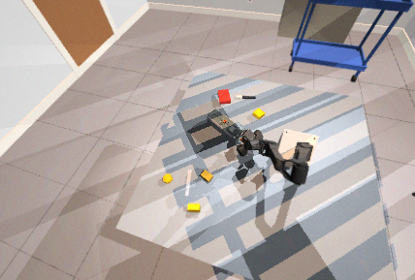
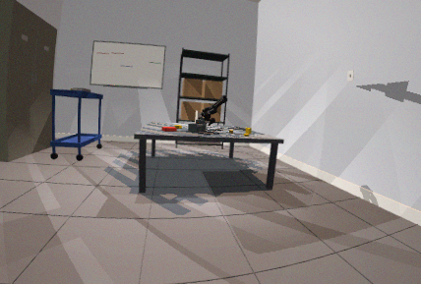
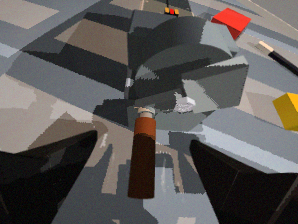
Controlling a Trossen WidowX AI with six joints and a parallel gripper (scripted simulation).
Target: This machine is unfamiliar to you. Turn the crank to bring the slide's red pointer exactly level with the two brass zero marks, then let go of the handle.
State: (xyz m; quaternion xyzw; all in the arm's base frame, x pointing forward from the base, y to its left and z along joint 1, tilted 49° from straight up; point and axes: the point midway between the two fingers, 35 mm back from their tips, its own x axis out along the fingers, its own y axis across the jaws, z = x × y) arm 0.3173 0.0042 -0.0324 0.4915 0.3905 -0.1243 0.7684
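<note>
The grey machine [image 1: 231, 129] [image 2: 197, 128] [image 3: 165, 67] stands on the table, with its rounded housing toward me in the wrist view. Its crank handle [image 3: 142, 162], a brown cylinder on a metal pin, points toward the camera. My gripper [image 1: 240, 143] [image 3: 144, 137] is open, with one finger well to each side of the handle and a visible gap on both sides. The small red pointer [image 1: 224, 121] [image 3: 172, 11] shows beyond the housing, between two brass marks. It looks about level with them, but it is too small to tell exactly.
A red block [image 1: 224, 96] [image 2: 169, 129] [image 3: 232, 22] and a black-and-white stick [image 1: 248, 97] [image 3: 282, 57] lie beyond the machine. A yellow block [image 1: 259, 113] [image 3: 288, 111] lies beside it. Several yellow or orange pieces and a white strip [image 1: 188, 183] lie on its other side.
</note>
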